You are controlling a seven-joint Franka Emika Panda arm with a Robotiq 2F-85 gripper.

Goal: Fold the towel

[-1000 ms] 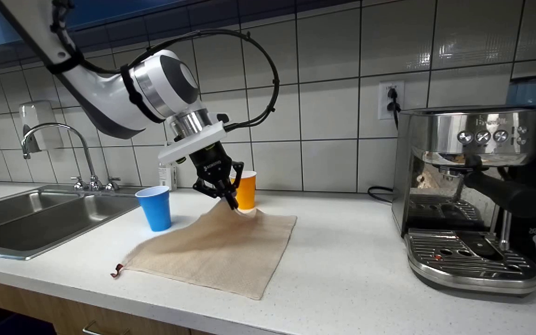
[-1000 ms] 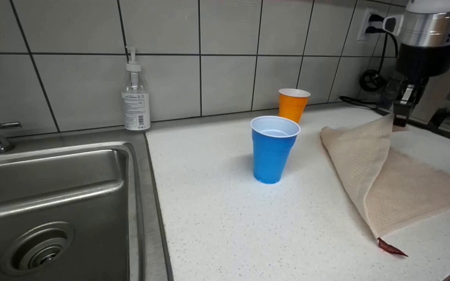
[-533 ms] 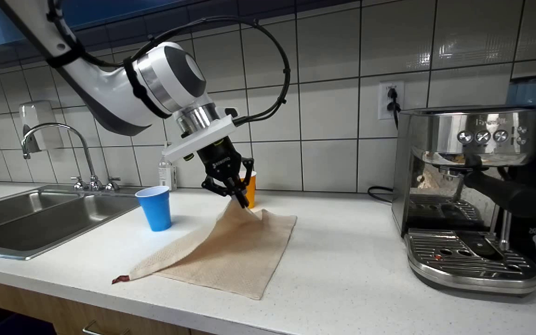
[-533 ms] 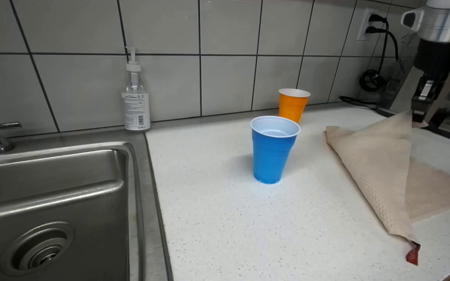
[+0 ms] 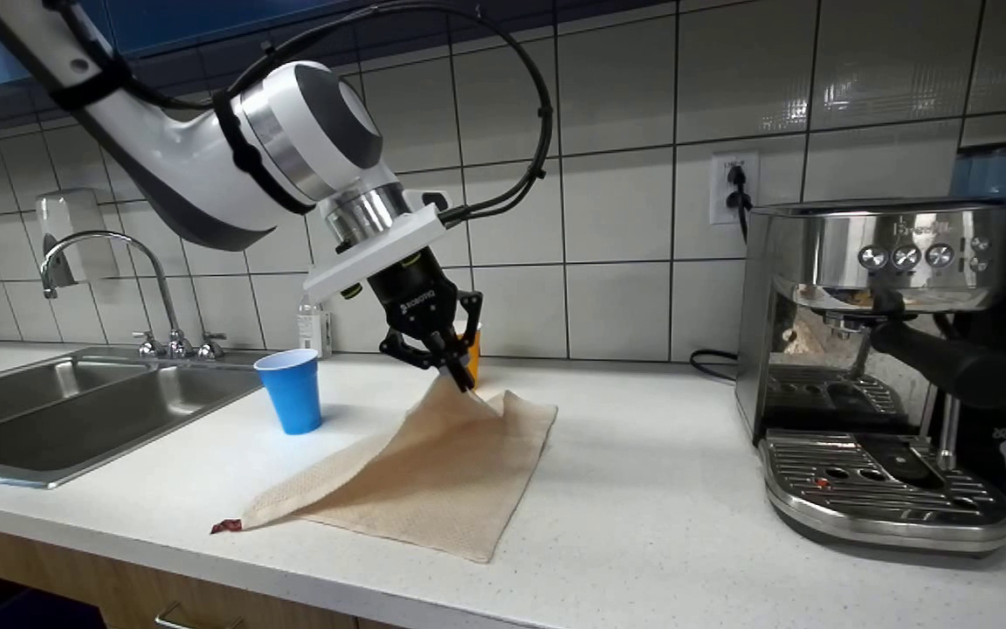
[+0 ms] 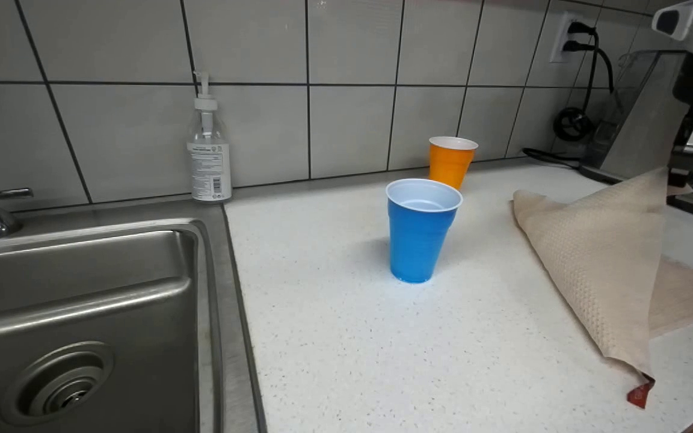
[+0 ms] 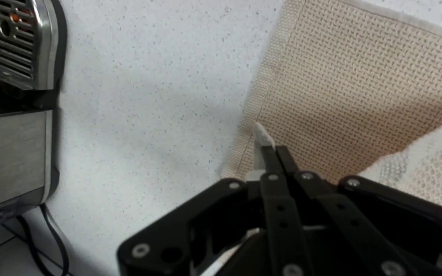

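Your towel [image 5: 433,498] is on the white counter [image 5: 643,542], between the sink [image 5: 136,437] and the coffee machine [image 5: 870,367]. Near end first: red tag [image 5: 226,526] at the front tip on the sink side, down on the counter. Front corner toward the coffee machine lies flat. Sink side is pulled up into a sloping flap, knobbly face out, shaded hollow beneath. Plain beige, coarse weave, stitched hem in the wrist view. Fold is only partway.

The towel peaks at your gripper [image 7: 275,149]. Your fingers [image 7: 269,158] are clenched on that peak, a scrap of pale cloth poking past the tips. The arm [image 5: 232,170] reaches in above.

The blue cup [image 5: 290,393] stands on the counter on the sink side, apart from the towel. The orange cup [image 5: 475,356] is farther back, partly behind your gripper in an exterior view. The pump bottle [image 6: 209,168] stands close to the tiled wall [image 5: 616,310].

Versus a second ago: you've shifted the gripper toward the coffee machine, pulling cloth along. Flap shows wider now, front edge has rolled up near the tag, and the tag itself has twisted and moved a little. Grip on the towel same; cups and bottle haven't moved.
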